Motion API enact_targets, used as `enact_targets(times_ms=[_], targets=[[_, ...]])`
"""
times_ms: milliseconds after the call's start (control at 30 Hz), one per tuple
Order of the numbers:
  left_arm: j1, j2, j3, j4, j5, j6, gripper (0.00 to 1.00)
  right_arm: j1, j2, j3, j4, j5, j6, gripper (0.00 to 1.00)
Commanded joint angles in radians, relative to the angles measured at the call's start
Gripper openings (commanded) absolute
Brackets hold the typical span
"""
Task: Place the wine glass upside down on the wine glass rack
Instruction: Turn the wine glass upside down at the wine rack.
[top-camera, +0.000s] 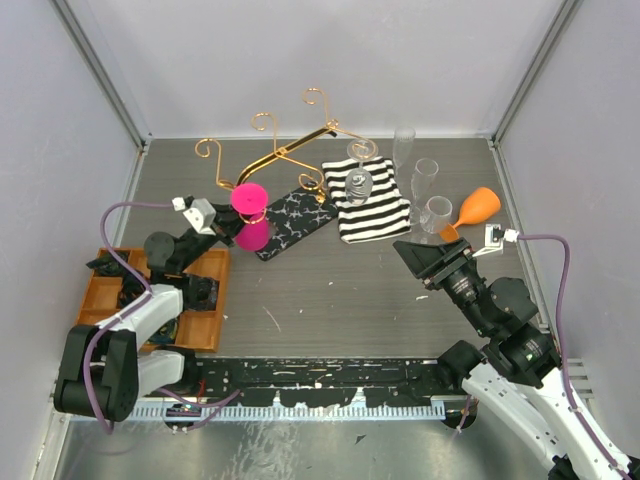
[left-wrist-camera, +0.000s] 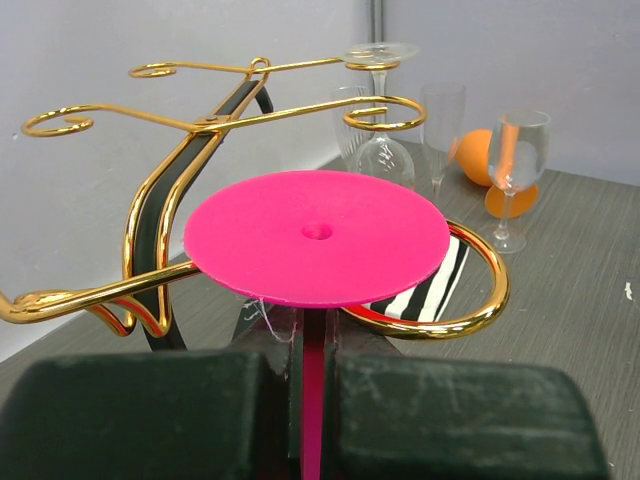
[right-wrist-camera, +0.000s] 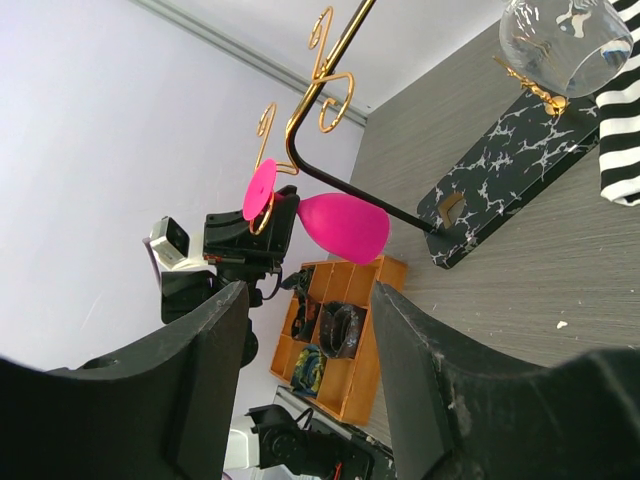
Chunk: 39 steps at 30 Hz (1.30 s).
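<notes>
left hand (left-wrist-camera: 312, 400) clamps the stem of the pink wine glass (left-wrist-camera: 316, 235), foot up, at a curled hook of the gold rack (left-wrist-camera: 190, 150). the right wrist and top external views show its bowl (right-wrist-camera: 345, 228) hanging below. right hand (right-wrist-camera: 312, 320) gapes empty over the bench (right-wrist-camera: 520, 300).

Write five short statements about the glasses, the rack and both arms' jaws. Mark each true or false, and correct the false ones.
1. The left jaws are shut on the stem of the pink wine glass. True.
2. The pink wine glass is held bowl up. False: its foot is on top and its bowl hangs below.
3. The right jaws grip a clear glass. False: they stand open and empty.
4. A clear glass hangs upside down from the wine glass rack. True.
5. The orange glass stands upright on the striped cloth. False: it lies on its side on the table, to the right of the cloth.
</notes>
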Motion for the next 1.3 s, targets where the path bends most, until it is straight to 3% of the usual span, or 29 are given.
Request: enact_targets(times_ms=[0,533,933,1267], targets=[[-0.017,0.02,0.002,-0.068,0.054,0.003,0.01,0.003,0.004,0.003,0.03,0.016,0.002,0.58],[-0.09,0.069,0.041,-0.064,0.035,0.018,0.07,0.003,0.0,0.017,-0.003,0.014,-0.006,0.58],[-0.096,0.032,-0.003,-0.061,0.117,0.032,0.17,0.002,0.011,0.015,0.0,0.011,0.0,0.58],[-0.115,0.074,0.028,-0.066,0.137,0.035,0.13,0.002,0.002,0.013,-0.012,0.022,0.0,0.58]])
